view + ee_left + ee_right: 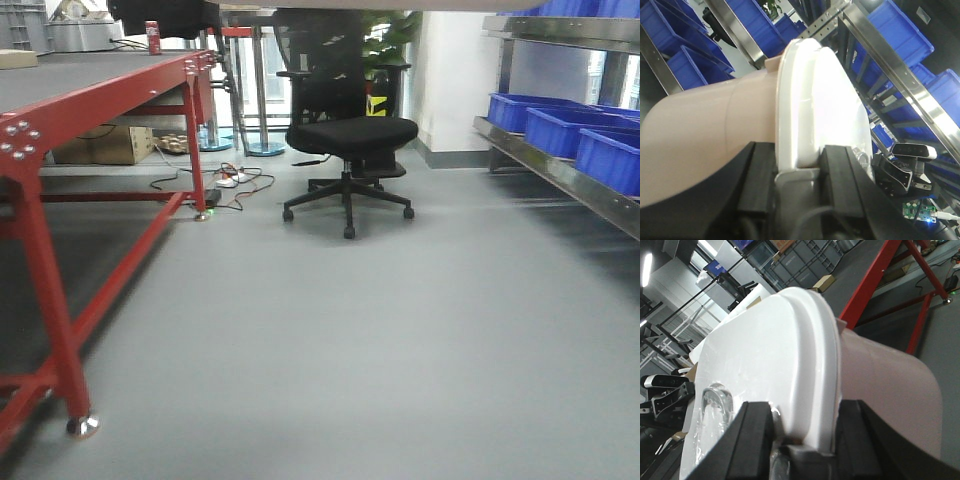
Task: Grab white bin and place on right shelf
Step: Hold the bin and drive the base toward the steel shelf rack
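Observation:
The white bin [700, 135] is held between both grippers, off the floor. Its body is pinkish off-white and its flat white lid [820, 100] faces back toward me. My left gripper [799, 155] is shut on the bin's lid rim, one black finger on each side. My right gripper [805, 415] is shut on the opposite rim of the same bin [885, 390], with the lid [765, 350] to its left. The right shelf [560, 172] shows its steel rail at the right of the front view. It also shows beyond the bin in the left wrist view [890, 60]. Neither gripper shows in the front view.
Blue crates [560, 125] sit on the right shelf. A red-framed table [100, 100] with a dark top stands at the left. A black office chair [350, 135] stands in the middle distance. Cables and a power strip [230, 180] lie on the grey floor by the table leg.

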### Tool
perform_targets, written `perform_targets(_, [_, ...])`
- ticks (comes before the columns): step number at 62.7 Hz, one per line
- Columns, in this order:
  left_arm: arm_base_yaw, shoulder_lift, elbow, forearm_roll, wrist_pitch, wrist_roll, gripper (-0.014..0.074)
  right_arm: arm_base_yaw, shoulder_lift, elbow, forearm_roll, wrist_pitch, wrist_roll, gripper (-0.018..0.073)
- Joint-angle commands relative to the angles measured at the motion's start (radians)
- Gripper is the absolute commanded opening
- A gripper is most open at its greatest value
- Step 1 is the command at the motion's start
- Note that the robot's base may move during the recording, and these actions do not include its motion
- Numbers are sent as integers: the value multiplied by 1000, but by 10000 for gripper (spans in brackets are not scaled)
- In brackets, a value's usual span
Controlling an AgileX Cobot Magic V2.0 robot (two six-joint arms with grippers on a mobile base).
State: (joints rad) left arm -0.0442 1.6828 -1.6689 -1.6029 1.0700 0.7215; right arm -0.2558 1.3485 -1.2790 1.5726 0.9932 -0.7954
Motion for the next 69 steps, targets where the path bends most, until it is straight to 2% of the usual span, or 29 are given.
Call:
perform_targets(1, [-47,-53,-40,-90,235,12,-126,38,-43,-39,102,273,-6,54])
perform_targets(69, [-47,-53,-40,-90,233,12,-126,38,-43,-39,102,264,-6,54])
